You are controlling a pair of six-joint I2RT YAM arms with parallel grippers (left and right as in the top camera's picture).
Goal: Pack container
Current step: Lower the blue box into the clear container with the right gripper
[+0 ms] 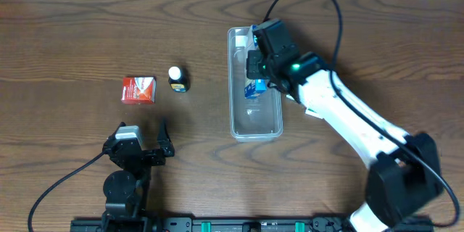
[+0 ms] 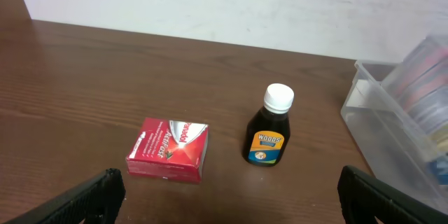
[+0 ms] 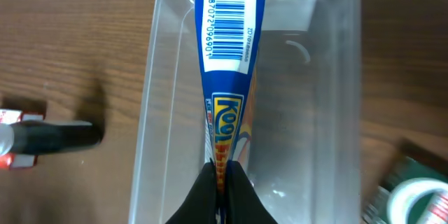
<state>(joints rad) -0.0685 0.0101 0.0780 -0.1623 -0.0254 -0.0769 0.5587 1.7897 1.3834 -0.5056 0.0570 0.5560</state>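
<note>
Container: clear, open side up, flat on the table, directly beneath the right claw. Long axis pointing straight away from the robot's side of the table toward the far edge, in line with the claw's own reach; seen from the right wrist, running lengthwise ahead of the fingertips.

Right claw: shut on nothing, over a blue box, barcode side up. Box stretched out ahead of the fingertips along that same long axis, between the two long walls. Cannot tell whether touching the floor of the tub.

Off to the left of the right claw, well apart: small dark bottle with a white cap, upright, then a red box lying flat.

Left claw: released, jaws spread wide, grasping nothing. Ahead of it, red box and bottle side by side, apart.
</note>
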